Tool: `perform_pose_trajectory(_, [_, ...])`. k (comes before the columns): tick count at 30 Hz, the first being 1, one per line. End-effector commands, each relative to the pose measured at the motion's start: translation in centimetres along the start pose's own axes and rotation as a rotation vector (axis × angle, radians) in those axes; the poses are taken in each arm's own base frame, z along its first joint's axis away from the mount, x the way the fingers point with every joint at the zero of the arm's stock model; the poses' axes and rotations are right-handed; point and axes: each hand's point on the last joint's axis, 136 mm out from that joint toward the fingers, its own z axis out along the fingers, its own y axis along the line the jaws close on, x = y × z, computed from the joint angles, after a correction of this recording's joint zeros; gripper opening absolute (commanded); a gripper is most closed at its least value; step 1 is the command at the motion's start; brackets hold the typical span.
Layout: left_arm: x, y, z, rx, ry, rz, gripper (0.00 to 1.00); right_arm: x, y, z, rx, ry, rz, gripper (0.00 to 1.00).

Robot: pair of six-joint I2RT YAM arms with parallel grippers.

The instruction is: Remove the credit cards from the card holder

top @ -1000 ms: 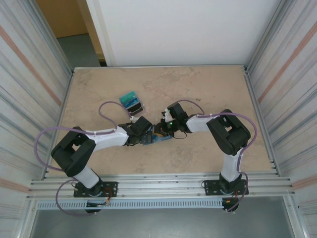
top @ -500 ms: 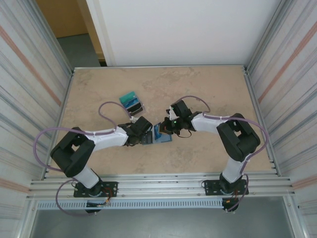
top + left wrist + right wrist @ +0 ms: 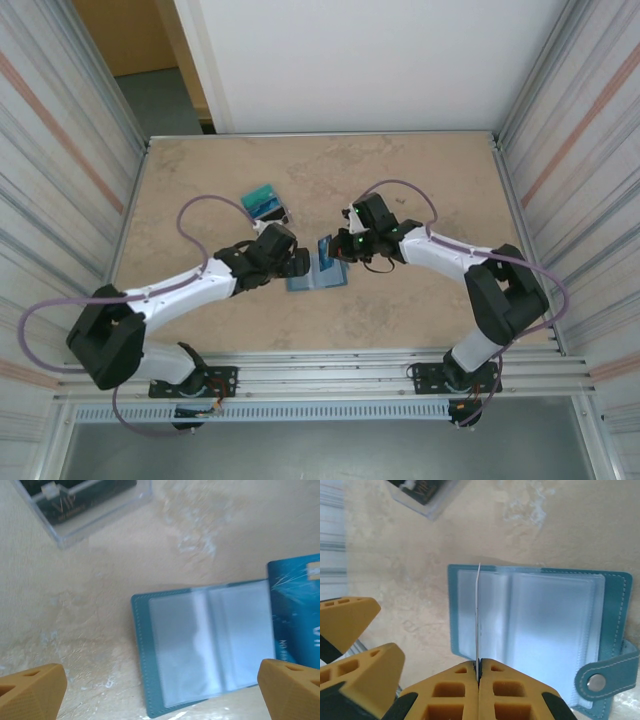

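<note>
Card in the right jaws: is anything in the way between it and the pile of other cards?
Maybe. The card is pinched by the right gripper, jaws shut, above the card holder. The open left gripper hovers just left of it, close to the straight line to the card pile. Nothing else shows between them.

Table (image 3: pixel 420 190): a pale, marbled beige top is carrying everything, with most of it lying bare.
Card holder (image 3: pixel 310 282): is lying open and flat on the table, its clear sleeves (image 3: pixel 545 625) facing up and its snap tab (image 3: pixel 600 680) sticking out at one side.
Clear case (image 3: pixel 107 510): is sitting on the table near the card holder, beyond it and to its left in the top view, not touching it.
Credit cards (image 3: pixel 260 198): are resting in a small pile at the clear case, the teal one lying farther from the card holder, the dark one nearer.
</note>
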Motion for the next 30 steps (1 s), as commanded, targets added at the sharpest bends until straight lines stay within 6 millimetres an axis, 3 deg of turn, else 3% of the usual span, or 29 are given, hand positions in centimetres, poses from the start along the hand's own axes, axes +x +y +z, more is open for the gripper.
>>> perform_pose_trajectory(1, [-2.8,-1.3,-2.5,0.083,-0.074,-0.007,0.99,-0.8,0.9,-1.7,-0.013,-0.048,-0.066,0.01])
perform_pose_trajectory(8, [-6.6,-3.1,-6.1,0.252,-0.160,0.098,0.99,-0.5,2.5,-3.9,-0.023,-0.046,-0.233,0.01])
perform_pose_trajectory(15, [-8.7,-4.9,-8.6,0.421,-0.208,0.397,0.97,0.8,4.4,-6.2,-0.060,-0.006,-0.418,0.01])
perform_pose_trajectory(21, [-7.7,-7.8,-9.1,0.587,-0.183,0.626,0.85,1.8,6.4,-7.5,-0.147,0.009,-0.514,0.01])
perform_pose_trajectory(30, [-5.0,-10.8,-10.4,0.899,-0.093,0.743,0.70,3.6,8.6,-9.2,-0.266,0.045,-0.613,0.01])
